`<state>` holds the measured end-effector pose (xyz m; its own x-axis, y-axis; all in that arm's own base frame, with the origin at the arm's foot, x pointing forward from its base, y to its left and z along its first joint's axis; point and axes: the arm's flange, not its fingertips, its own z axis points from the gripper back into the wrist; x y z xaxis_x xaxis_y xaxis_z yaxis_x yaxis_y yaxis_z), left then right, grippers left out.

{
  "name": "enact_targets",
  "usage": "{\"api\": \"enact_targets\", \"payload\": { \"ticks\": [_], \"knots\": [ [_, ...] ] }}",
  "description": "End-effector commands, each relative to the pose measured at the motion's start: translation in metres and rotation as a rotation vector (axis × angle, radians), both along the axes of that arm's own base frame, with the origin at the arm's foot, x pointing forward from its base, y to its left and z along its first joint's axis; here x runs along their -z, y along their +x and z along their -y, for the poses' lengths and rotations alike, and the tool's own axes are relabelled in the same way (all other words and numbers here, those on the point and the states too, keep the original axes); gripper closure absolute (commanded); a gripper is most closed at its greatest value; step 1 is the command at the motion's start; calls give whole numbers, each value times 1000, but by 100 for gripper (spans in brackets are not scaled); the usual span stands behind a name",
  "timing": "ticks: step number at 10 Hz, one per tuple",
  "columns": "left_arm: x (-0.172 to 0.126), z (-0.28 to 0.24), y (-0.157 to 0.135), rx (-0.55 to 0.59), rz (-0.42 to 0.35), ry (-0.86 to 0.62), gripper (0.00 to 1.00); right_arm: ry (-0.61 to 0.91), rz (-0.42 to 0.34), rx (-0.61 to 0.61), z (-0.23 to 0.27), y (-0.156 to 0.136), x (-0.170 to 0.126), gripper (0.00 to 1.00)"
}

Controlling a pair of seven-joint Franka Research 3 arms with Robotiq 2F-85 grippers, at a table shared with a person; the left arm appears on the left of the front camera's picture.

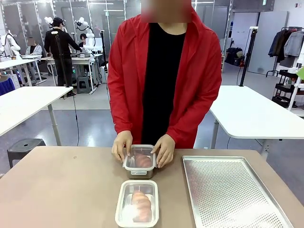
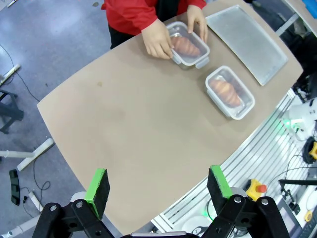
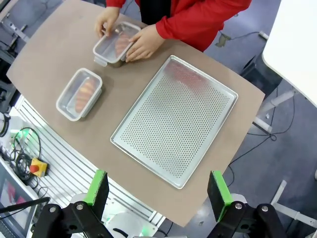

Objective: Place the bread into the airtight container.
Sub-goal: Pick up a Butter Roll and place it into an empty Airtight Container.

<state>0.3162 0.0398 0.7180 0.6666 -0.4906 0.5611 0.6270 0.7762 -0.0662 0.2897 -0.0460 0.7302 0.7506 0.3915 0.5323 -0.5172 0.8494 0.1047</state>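
A person in a red jacket presses both hands (image 1: 164, 151) on the lid of a clear airtight container (image 1: 139, 161) holding a bread (image 1: 142, 161) at the table's far side. A second lidded container (image 1: 137, 203) with a bread (image 1: 141, 205) inside sits nearer the robot's edge. From high above the table, the left wrist view takes in both containers (image 2: 187, 44) (image 2: 229, 92), and my left gripper (image 2: 158, 190) is open and holds nothing. My right gripper (image 3: 159, 193) is also open and holds nothing, high above the tray, with both containers (image 3: 115, 44) (image 3: 79, 93) far off.
A perforated metal baking tray (image 1: 232, 194) lies on the right half of the brown table (image 1: 61, 190). White tables, a stool and other people stand in the room behind.
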Motion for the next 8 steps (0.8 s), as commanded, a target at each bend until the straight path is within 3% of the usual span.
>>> {"api": "enact_targets", "payload": {
  "ticks": [1,8],
  "knots": [
    [0,0,0,7,1,1,0,2,-16,15,-3,0,-3,0],
    [0,0,0,7,1,1,0,2,-16,15,-3,0,-3,0]
  ]
}}
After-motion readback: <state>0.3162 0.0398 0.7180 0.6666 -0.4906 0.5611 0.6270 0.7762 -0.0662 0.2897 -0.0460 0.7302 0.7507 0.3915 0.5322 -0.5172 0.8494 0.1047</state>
